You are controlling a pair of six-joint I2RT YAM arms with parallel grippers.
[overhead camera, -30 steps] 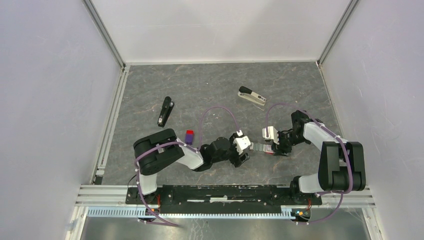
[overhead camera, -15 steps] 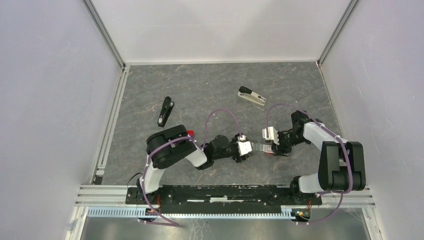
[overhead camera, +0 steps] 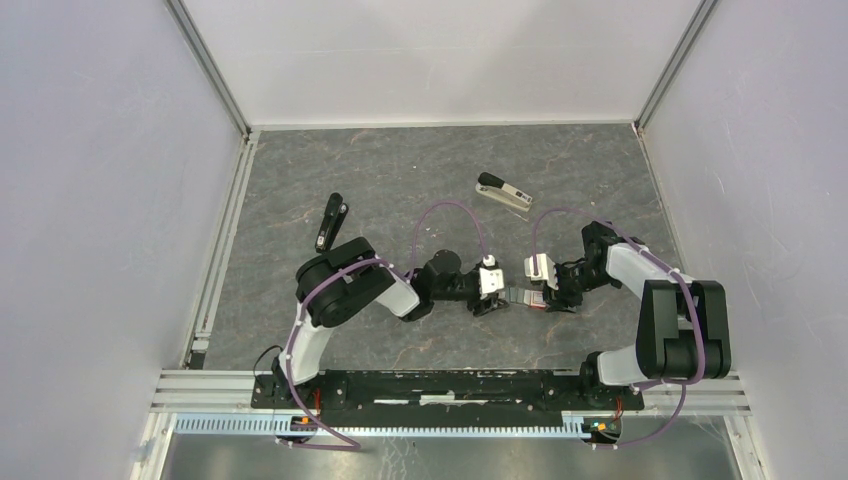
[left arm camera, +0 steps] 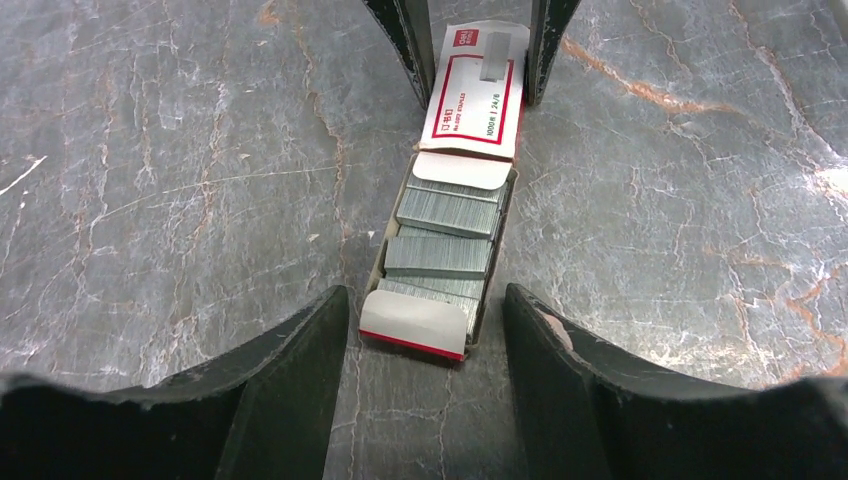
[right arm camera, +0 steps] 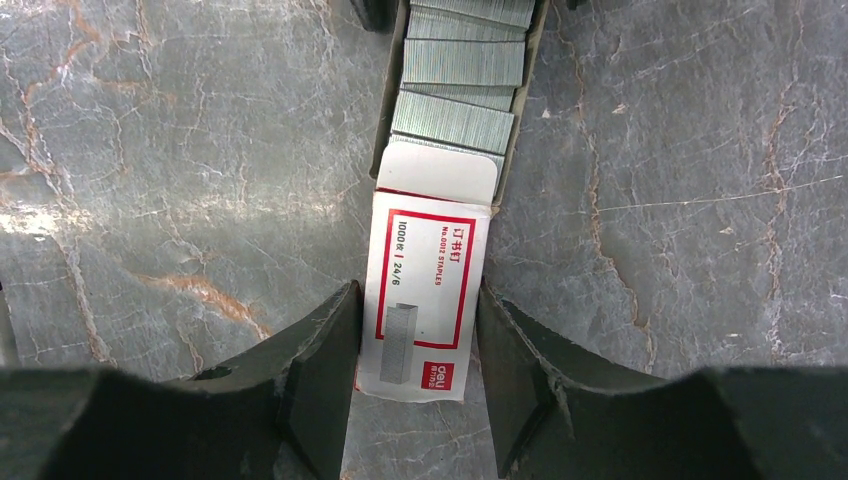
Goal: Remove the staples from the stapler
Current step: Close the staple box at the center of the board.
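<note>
Right gripper (right arm camera: 415, 300) is clamping the red-and-white sleeve (right arm camera: 425, 290) across its width, a finger pressing each long side. Likely purpose: pinning the sleeve so the tray can slide. The pair is sitting mid-table (overhead camera: 400, 180), toward the near edge.

Left gripper (left arm camera: 425, 300) is facing it and straddling the near end of the tray (left arm camera: 418, 318). Its jaws are standing part-open, with a sliver of gap showing on both sides, so nothing is gripped yet. The tray is sticking out of the sleeve and exposing stacked staples (left arm camera: 440, 252).

The black stapler (overhead camera: 330, 220) is lying untouched left of centre, close to the left arm. A second stapler, beige with a black end, is lying toward the far edge, right of centre. Whether either stapler is holding staples is not resolving from above.

Judgement: both arms are working on the box, not the staplers.
</note>
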